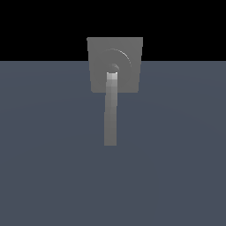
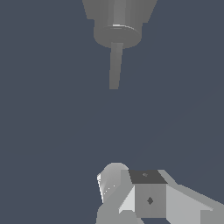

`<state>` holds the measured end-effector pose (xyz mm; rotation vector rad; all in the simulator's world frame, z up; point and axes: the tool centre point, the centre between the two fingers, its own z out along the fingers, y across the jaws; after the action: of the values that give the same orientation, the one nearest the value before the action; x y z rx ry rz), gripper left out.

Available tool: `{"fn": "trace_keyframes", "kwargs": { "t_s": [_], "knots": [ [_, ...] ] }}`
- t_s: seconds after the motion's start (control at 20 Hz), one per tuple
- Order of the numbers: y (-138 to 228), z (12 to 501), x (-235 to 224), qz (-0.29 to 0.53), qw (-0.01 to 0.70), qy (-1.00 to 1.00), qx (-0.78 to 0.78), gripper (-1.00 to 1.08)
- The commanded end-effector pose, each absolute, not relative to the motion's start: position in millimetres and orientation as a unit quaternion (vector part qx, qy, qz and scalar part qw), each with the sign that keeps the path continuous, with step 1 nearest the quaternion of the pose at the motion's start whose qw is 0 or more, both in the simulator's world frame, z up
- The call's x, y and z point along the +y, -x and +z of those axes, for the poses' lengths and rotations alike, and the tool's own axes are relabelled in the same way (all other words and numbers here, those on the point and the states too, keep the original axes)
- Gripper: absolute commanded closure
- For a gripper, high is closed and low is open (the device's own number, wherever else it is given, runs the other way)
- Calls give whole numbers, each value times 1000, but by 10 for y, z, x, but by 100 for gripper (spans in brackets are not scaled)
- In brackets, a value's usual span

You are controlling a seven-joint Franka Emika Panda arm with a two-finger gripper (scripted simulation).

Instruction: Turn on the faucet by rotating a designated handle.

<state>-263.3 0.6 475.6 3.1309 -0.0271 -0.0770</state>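
The faucet (image 1: 99,53) is a matte grey squarish block with a round raised disc (image 1: 121,57) on its face, in the upper middle of the exterior view. The handle (image 1: 111,114) is a long flat grey bar, lighter at its hub end, running straight from the disc's centre toward the camera. The gripper is not in the exterior view. In the wrist view the faucet (image 2: 98,11), its disc (image 2: 117,36) and the handle (image 2: 115,70) lie far ahead. Parts of my gripper (image 2: 131,190) show at the picture's edge, well apart from the handle. I cannot tell how its jaws stand.
A plain blue-grey floor (image 1: 176,154) spreads around the faucet. Behind it the background is black. No other objects show.
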Motion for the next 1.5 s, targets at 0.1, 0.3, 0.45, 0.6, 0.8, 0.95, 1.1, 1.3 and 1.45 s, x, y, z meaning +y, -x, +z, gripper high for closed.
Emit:
{"fn": "trace_keyframes", "kwargs": {
  "t_s": [0.1,0.3,0.45,0.6,0.8,0.95,1.1,1.3,1.45],
  "knots": [
    [2630,4754,6,-25,4,-1000,-9,108],
    [2605,4740,0,-30,-6,-999,-16,108],
    [2591,4731,-3,-34,-14,-999,-21,108],
    [2591,4730,-3,-34,-15,-999,-22,108],
    [2589,4741,-7,-30,-4,-999,-14,108],
    [2583,4760,-15,-22,14,-1000,-2,108],
    [2574,4792,-26,-12,42,-999,17,108],
    [2555,4859,-42,3,94,-994,52,108],
    [2535,4935,-49,15,145,-986,86,108]
  ]
}}
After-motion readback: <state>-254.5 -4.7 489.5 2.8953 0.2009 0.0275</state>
